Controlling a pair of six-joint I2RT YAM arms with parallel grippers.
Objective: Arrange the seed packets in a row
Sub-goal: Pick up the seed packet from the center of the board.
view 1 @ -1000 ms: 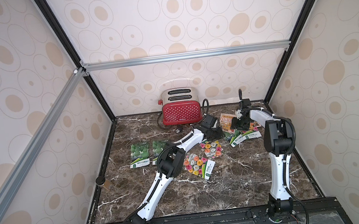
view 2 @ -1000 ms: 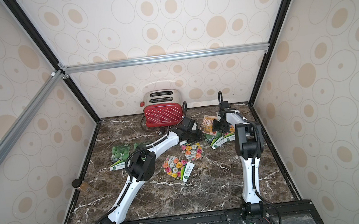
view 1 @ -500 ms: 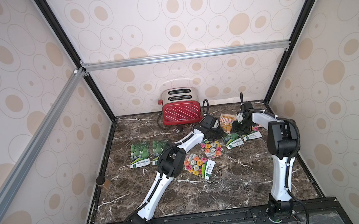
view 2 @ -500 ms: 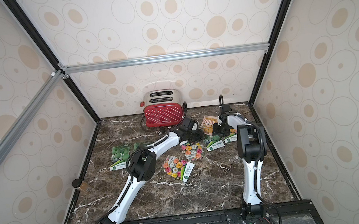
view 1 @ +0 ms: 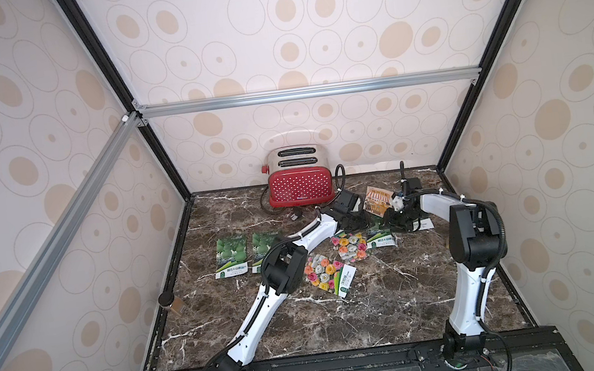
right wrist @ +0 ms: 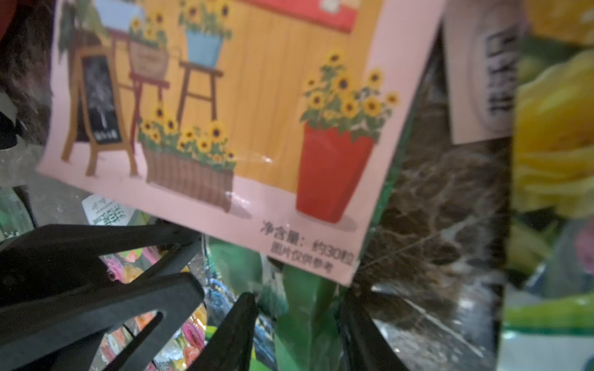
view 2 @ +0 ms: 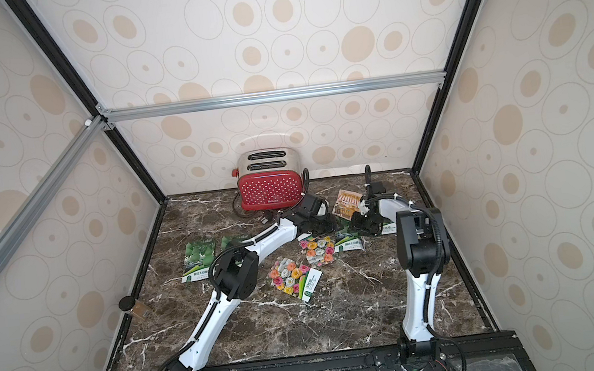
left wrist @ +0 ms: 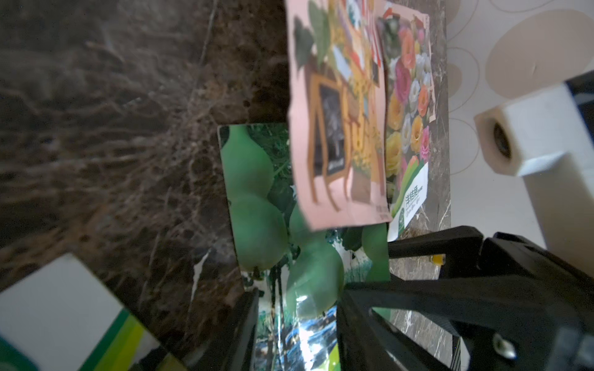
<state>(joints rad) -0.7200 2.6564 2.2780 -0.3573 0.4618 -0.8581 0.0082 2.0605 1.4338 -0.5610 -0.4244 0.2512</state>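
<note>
**Left wrist view: one gourd packet (left wrist: 257, 208) under two grippers**

The green gourd packet lies flat on the marble table (left wrist: 112, 128). It runs in between the jaws of the left gripper (left wrist: 297, 295), which stand spread over it and do not visibly pinch it. In the right wrist view the right gripper (right wrist: 297, 298) is likewise spread, astride what looks to be the same green print from another side. Just beyond both sets of fingertips a pink shop-print packet (left wrist: 337, 128) stands tilted over the gourd packet's far part; what props it cannot be made out. A flower packet (left wrist: 408, 96) lies behind that.

Likely hazards:
- The grippers are just beside each other and may strike fingers if either advances.
- Both closing on one thin glossy sheet could buckle or tear it.
- The jaws may skid on the flat foil and take nothing.
- The leaning shop-print packet may be toppled or dragged along, away from the paired gourd packets (view 1: 231, 255) lying well apart, back along the left gripper's arm.
</note>
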